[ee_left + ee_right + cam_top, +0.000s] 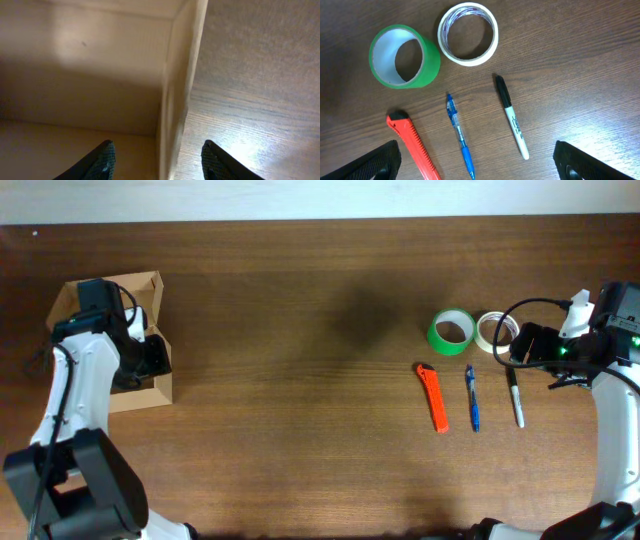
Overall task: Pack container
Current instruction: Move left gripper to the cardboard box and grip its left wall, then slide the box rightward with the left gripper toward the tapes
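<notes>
Straddling the container [100,85] wall, unseen overhead, left jaws are closing; right jaws gape above the marker [512,120].

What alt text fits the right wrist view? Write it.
On a wooden table lie a green tape roll, white tape roll, orange utility knife, blue pen and black marker. The right gripper is open above them.

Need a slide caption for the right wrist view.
Right jaws open above green tape, white tape, orange cutter, blue pen and black marker.

Tan cardboard container [148,393], lid open, upright at far left
</notes>
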`<state>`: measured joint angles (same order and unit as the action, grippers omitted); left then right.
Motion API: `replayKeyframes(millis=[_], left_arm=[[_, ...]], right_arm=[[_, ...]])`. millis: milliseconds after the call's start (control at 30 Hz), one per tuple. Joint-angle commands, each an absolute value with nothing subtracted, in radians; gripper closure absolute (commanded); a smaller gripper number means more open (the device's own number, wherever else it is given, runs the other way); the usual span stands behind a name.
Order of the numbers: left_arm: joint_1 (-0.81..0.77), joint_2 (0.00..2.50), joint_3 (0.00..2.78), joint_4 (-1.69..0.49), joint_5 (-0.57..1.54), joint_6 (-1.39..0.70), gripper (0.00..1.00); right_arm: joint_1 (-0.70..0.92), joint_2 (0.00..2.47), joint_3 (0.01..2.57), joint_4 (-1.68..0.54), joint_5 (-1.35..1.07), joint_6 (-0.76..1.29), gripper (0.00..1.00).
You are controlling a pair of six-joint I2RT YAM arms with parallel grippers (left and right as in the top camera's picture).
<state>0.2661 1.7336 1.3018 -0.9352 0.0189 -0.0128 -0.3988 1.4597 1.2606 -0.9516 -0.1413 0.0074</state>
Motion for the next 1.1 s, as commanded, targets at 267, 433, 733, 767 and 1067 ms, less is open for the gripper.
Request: replayKeyframes(millis=[267,433,733,767,1067], left_arm=[[0.269,1.784,1.318,-0.945,0.072,-0.030,0.98],[0.248,1.784,1.321,-0.955,0.076,-0.030,0.98],[0.033,1.784,1.517,-1.087,0.075,-0.007,0.98],[0.011,1.784,1.541,-1.097,0.075,-0.007,0.98],[-0.207,1.785,1.781,-1.164,0.076,-0.007,0.98]], right_arm=[[-0.400,1.458,1.284,-0.971,-0.176,0.016,0.01],[-0.400,1.458,1.284,-0.980,-0.176,0.016,0.01],[-0.400,1.458,1.284,-0.986,-0.176,0.016,0.01],[-0.400,1.458,1.284,-0.987,-0.176,0.016,0.01],[-0.400,1.458,1.284,-0.994,-0.177,0.016,0.01]])
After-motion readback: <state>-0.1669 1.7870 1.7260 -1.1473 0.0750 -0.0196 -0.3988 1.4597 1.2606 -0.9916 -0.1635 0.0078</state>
